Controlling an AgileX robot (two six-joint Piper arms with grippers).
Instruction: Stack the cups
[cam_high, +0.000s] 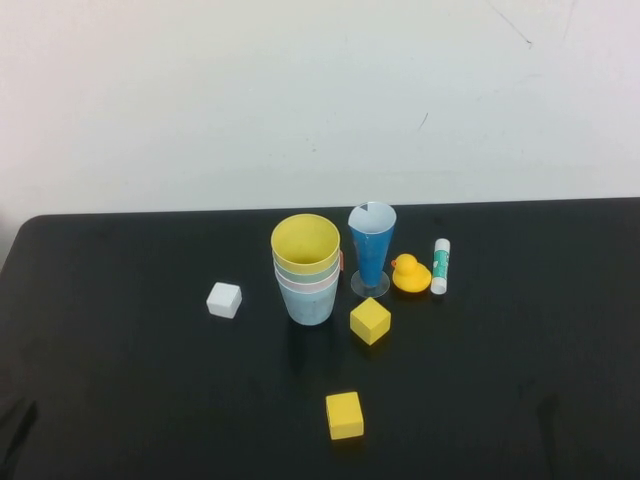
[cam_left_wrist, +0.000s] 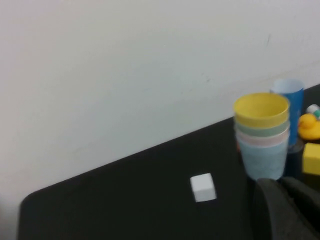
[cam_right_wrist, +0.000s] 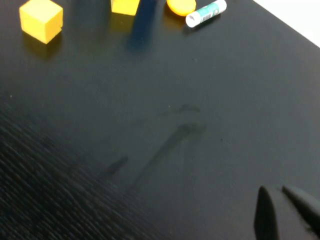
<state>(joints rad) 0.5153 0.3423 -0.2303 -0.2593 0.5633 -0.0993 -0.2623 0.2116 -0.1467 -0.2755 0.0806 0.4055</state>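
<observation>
The four cups stand nested in one upright stack (cam_high: 308, 272) at the table's middle. The yellow cup (cam_high: 305, 244) is on top, then the sage green, the pink and the light blue cup (cam_high: 311, 305) at the bottom. The stack also shows in the left wrist view (cam_left_wrist: 262, 135). My left gripper (cam_left_wrist: 277, 182) is shut and empty, high over the table, well short of the stack. My right gripper (cam_right_wrist: 277, 192) is shut and empty over bare table at the right. Only the left gripper shows in the high view.
A tall blue cone (cam_high: 371, 248) on a clear base stands just right of the stack. Next to it are a yellow duck (cam_high: 409, 274) and a glue stick (cam_high: 440, 265). A white cube (cam_high: 224, 300) lies left of the stack. Two yellow cubes (cam_high: 370, 320) (cam_high: 344, 415) lie in front.
</observation>
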